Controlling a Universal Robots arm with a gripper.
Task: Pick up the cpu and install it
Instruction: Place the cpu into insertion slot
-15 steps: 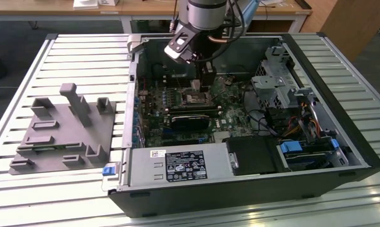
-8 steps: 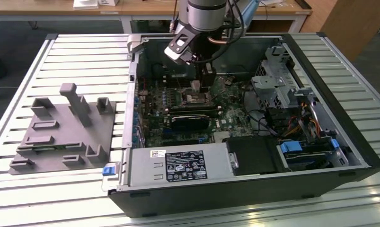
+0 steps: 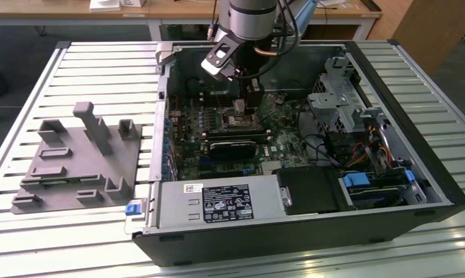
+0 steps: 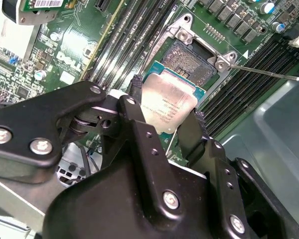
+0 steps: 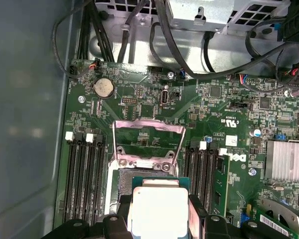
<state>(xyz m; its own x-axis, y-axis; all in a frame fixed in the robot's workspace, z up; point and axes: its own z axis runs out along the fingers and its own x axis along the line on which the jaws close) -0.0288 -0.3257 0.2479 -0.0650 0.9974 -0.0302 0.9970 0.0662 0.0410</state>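
Slatted metal table (image 3: 31, 75) carries everything. Exterior view's left: grey plastic fixture (image 3: 70, 168) with upright posts, well apart from the arm, bare slats around it. Centre to right: open computer case (image 3: 440, 174), its walls boxing in the motherboard (image 3: 216, 124); arm enters at upper centre, near the far wall. Gripper (image 4: 167, 102) pinches the cpu (image 5: 157, 211) by two opposite edges, fingers (image 4: 134, 112) against them. In both wrist views the cpu overlaps one edge of the socket (image 4: 189, 57); contact cannot be told. Hinged metal frame (image 5: 148, 137) stands flipped open. Memory slots (image 5: 82, 174) flank the socket closely. Exterior view's right: drive cage (image 3: 336, 92) and cables (image 3: 368, 147) crowd that side.
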